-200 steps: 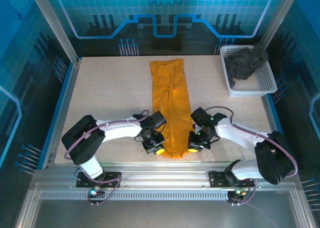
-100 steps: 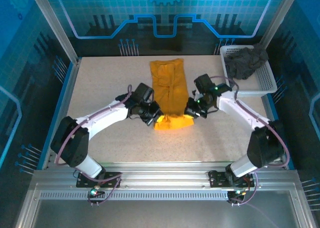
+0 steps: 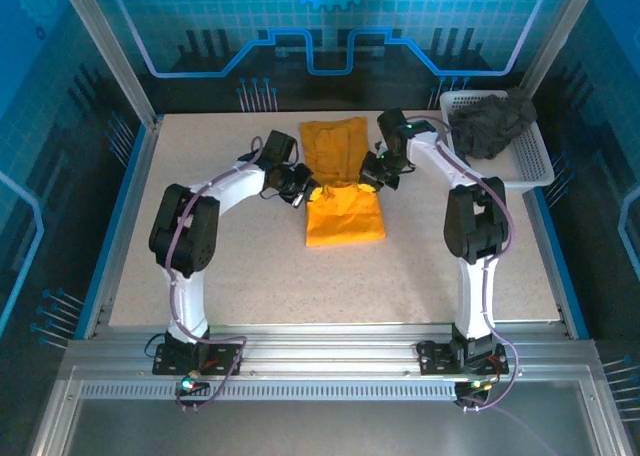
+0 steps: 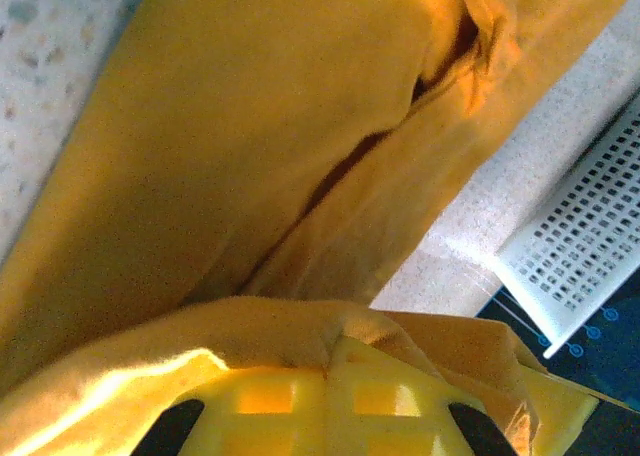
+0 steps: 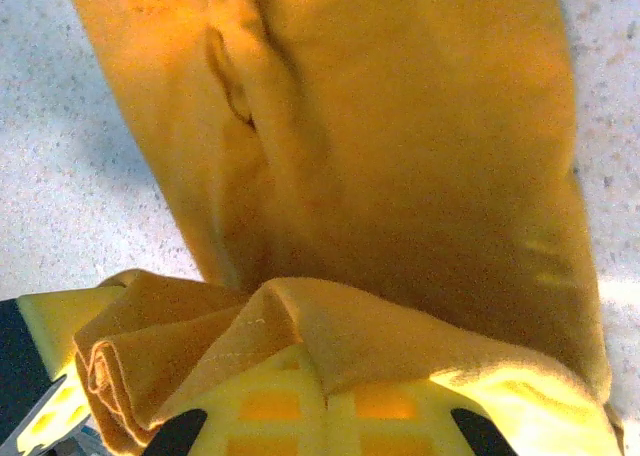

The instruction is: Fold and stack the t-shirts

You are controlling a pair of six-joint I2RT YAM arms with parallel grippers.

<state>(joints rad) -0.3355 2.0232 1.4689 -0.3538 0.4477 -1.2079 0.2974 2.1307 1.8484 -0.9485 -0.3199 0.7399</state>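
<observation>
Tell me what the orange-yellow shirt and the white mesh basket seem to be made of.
The orange-yellow shirt looks like soft matte cloth: it creases and drapes. The white mesh basket is probably rigid plastic, smooth, with even moulded holes.

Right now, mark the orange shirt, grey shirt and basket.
orange shirt (image 3: 345, 218), top view, folded-over near flap.
grey shirt (image 3: 490, 123), top view, middle of the crumpled heap.
basket (image 3: 500, 185), top view, near wall.

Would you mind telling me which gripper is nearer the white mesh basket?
Right. The right gripper clamps the orange t-shirt on the side facing the white mesh basket; the left gripper clamps its opposite side, farther away.
</observation>
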